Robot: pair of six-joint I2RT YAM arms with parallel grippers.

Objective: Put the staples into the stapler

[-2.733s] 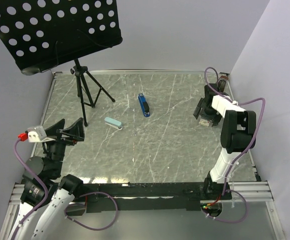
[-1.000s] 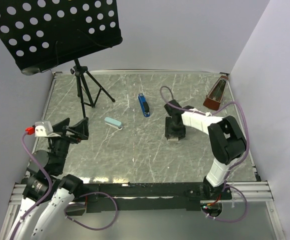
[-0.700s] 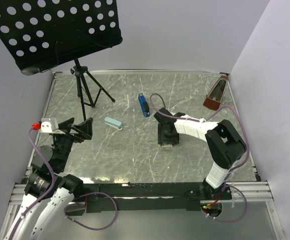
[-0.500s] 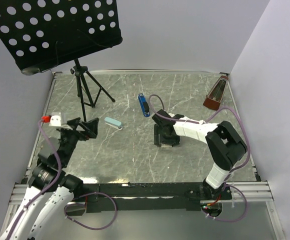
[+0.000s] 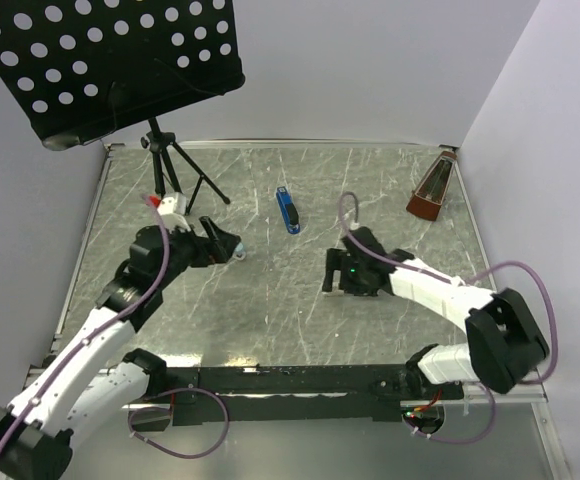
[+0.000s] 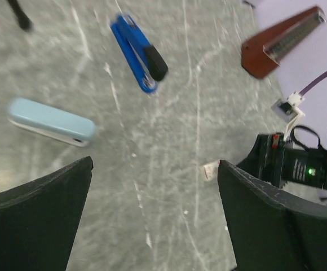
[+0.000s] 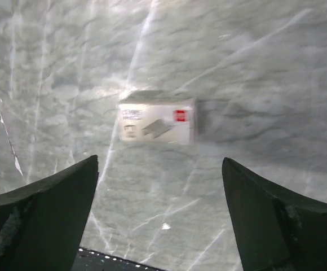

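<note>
1. One stapler (image 5: 287,210) lies flat on the grey table (image 5: 270,320), a bit past the middle. It is dark blue, with a black part at one end. Nothing touches it.
2. The box of staples (image 7: 158,122) also lies flat on the table. It is small and white, with a little red mark on top.
3. The right hand (image 7: 159,162) hangs over the box of staples. Its two fingers are spread wide apart and hold nothing. In its own camera the box shows in the gap between the fingers and touches neither one.
4. The left hand (image 6: 155,165) hangs over the table too. Its fingers are spread wide apart and there is nothing in them.
5. A light blue stapler (image 6: 51,121) lies on the table close to the left hand. From above, the hand covers part of it.
6. From the left hand's camera, the dark blue stapler is farther away than the light blue one, and the box of staples sits off to the right, just beside the right hand. The dark blue stapler and the box are well apart.
7. A brown metronome (image 5: 430,190) stands in the far right corner.
8. A black music stand (image 5: 100,60) full of round holes is at the far left, with its legs (image 5: 170,190) on the table.
</note>
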